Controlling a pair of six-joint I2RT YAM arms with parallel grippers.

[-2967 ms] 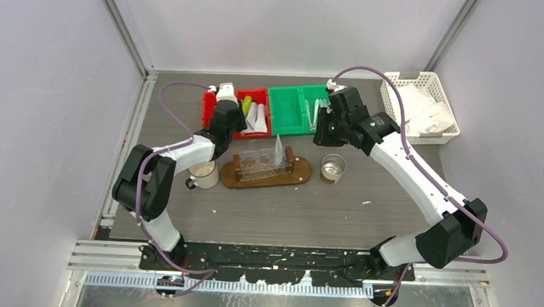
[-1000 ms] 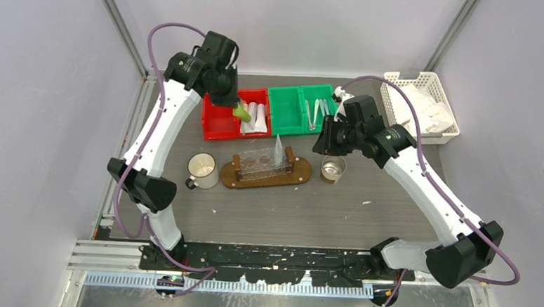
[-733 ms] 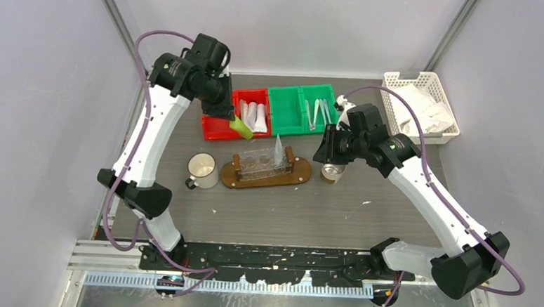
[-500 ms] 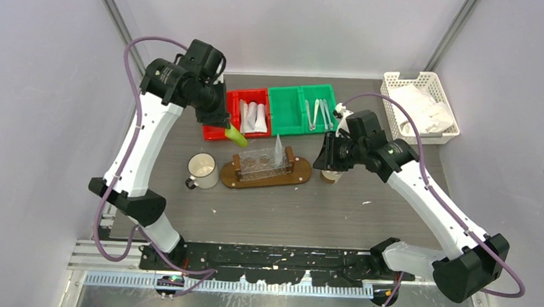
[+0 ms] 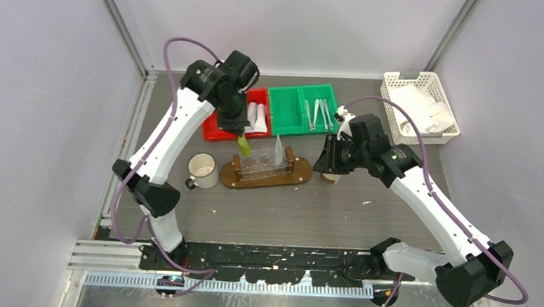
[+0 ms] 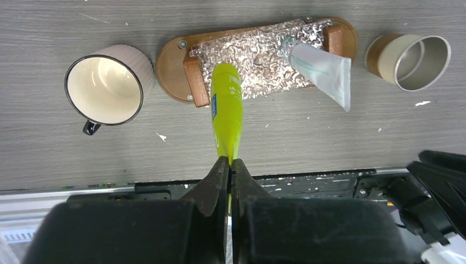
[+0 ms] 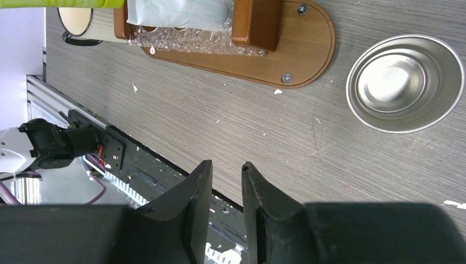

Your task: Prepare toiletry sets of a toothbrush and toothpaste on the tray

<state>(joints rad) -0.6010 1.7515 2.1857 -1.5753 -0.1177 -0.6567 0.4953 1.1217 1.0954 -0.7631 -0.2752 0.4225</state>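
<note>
1. Gripping the yellow-green tube point(image 6: 226, 107) with my left pincer point(image 6: 229, 163), which is clenched tight on the flat crimped end, cap end pointing down.
2. The tube hangs over the left end of the wooden tray point(image 6: 170, 60), cap above the crinkled clear insert (whether it touches: can't tell).
3. One whitish tube point(image 6: 324, 69) stands in the tray's right part, flat end up.
4. My right pincer point(image 7: 226, 168) has its fingers slightly apart with nothing visible between them. It hovers over the tabletop point(image 5: 287, 210) just beside the metal cup point(image 7: 406, 82), off the tray's right end.
5. Tweezers point(image 5: 318, 112) lie in the green bin point(image 5: 285, 115). The spare whitish tubes point(image 5: 257, 114) are in the red bin point(image 5: 214, 128) next to it (both bins behind the tray).
6. The mug point(image 6: 104, 88) sits left of the tray, not touching it.
</note>
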